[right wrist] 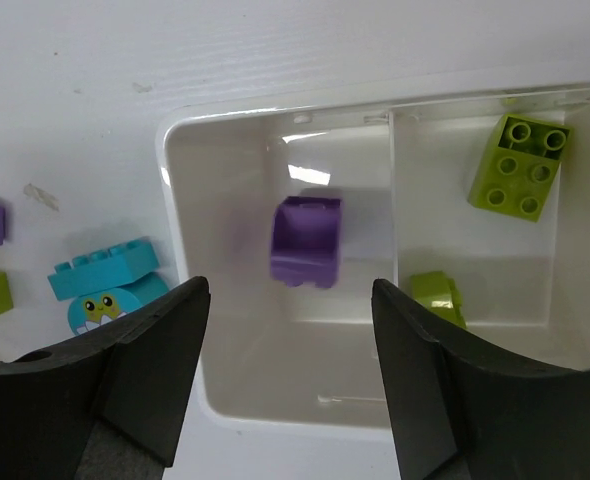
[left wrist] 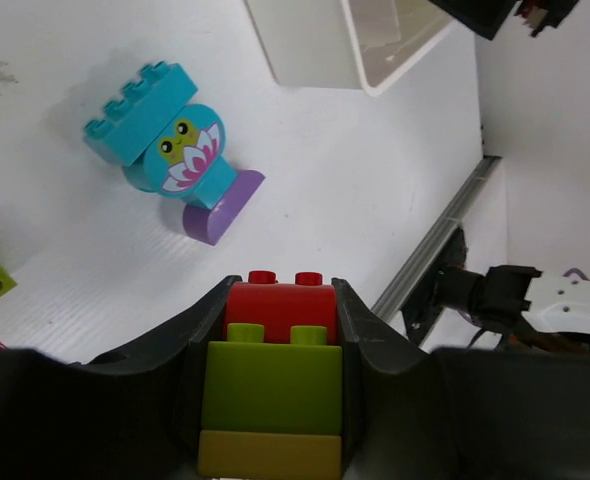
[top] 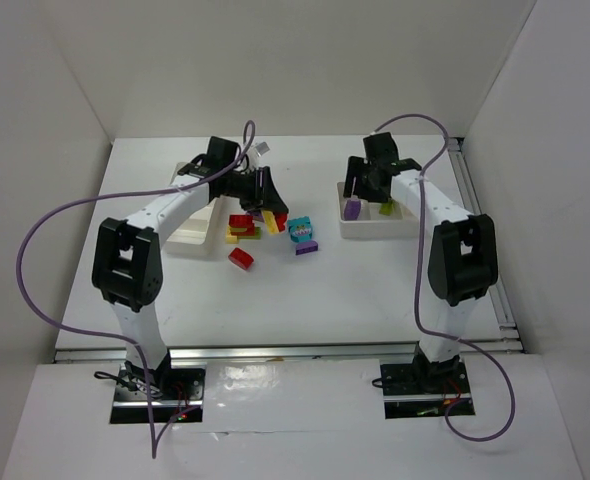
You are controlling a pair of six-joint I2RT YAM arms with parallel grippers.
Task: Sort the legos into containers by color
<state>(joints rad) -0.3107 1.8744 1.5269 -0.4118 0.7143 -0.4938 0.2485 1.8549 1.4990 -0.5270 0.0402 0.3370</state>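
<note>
Left fingers (left wrist: 203,322) clamping red-green-yellow stack (left wrist: 272,395) | right fingers (right wrist: 155,350) gaping wide over purple brick (right wrist: 306,240) in tray (right wrist: 178,180) | risk: mixed stack landing unsorted in one compartment

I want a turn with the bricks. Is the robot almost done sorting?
Not yet. Done: the white plastic tray on the right holds a purple brick in one compartment, two lime green bricks in the next. In hand: the left gripper grips a red, lime green and yellow brick stack; the right gripper is open over the tray. Still to do: a cyan flower-face brick, a red brick and others lie loose.
</note>
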